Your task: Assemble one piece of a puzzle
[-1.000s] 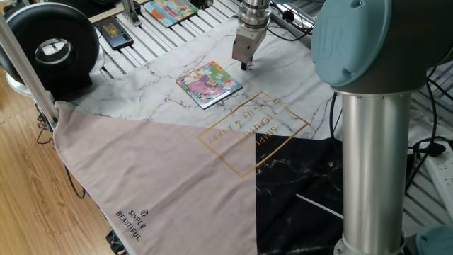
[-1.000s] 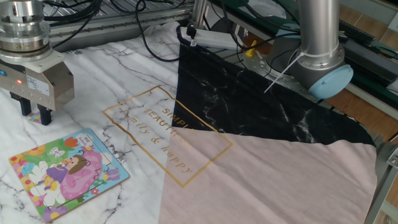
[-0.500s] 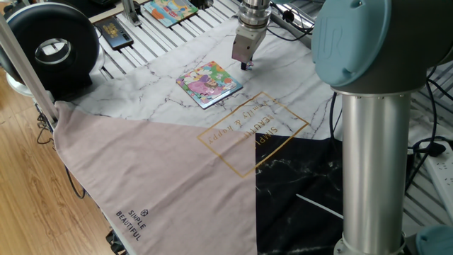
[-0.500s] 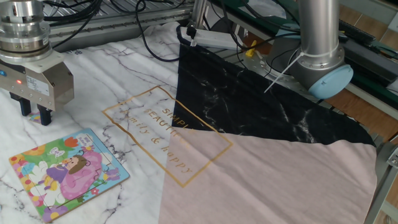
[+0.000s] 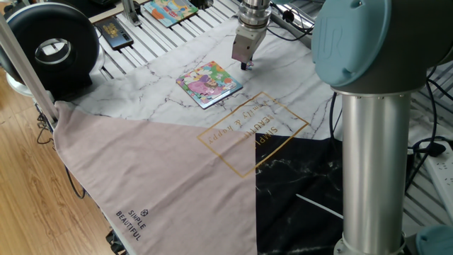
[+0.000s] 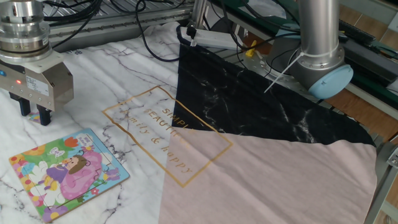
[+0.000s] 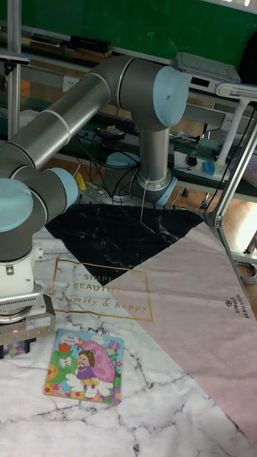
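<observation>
Three panels of cloth [image 5: 170, 163], one marbled white, one dusty pink and one marbled black with a gold-printed frame of lettering, are seen spread over the worktop, whose slatted metal surface [image 5: 145, 42] is exposed along its far edge. The arm [image 7: 93, 100], built of brushed grey tubes and pale blue joint caps, is bent down over the white marbled part. A black round device [image 5: 49, 46] is set at the worktop's left corner, and a larger picture board [image 5: 168, 10] is laid on the slats at the far edge. The puzzle [image 6: 67, 173], a flat square with a glossy cartoon of a girl in pink, is laid flat on the white marble near the gold frame. The gripper [image 6: 34, 116] is held just beside the puzzle's edge, its dark fingers partly open; whether the piece is pinched between them cannot be told. Nothing is seen to have changed from half a second earlier.
</observation>
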Controlling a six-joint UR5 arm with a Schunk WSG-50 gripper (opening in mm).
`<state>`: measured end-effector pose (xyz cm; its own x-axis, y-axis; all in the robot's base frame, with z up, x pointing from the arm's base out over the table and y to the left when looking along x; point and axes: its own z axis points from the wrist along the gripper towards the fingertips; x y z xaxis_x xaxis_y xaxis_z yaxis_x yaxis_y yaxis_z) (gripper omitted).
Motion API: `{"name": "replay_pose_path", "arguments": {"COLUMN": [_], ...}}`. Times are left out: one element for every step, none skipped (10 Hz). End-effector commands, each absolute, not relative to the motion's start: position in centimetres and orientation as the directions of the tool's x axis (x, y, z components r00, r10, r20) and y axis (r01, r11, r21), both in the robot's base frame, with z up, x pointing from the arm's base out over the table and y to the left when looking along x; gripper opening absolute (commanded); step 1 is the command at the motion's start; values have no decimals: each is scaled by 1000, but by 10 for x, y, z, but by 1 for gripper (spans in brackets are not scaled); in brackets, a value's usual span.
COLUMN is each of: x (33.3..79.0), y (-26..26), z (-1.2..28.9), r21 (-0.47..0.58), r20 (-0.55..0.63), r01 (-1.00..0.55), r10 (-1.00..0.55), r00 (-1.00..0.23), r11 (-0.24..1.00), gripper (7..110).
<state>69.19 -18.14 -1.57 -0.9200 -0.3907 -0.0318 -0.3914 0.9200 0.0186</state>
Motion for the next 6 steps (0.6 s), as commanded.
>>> {"name": "replay_pose_path", "arguments": {"x": [693,693,693,693,693,693], "y": [-182,-182,-182,-182,-182,-183], "z": [-15,-15,-15,-15,-15,-15], "r21": [21,21,19,19,19,14], "r20": [-38,-38,-39,-39,-39,-36], "r01": [-376,-375,-375,-374,-374,-371], "r10": [-375,-374,-374,-373,-373,-370], "r00": [-926,-927,-927,-927,-927,-928], "r11": [926,927,927,927,927,929], "gripper": [44,44,22,22,22,22]}}
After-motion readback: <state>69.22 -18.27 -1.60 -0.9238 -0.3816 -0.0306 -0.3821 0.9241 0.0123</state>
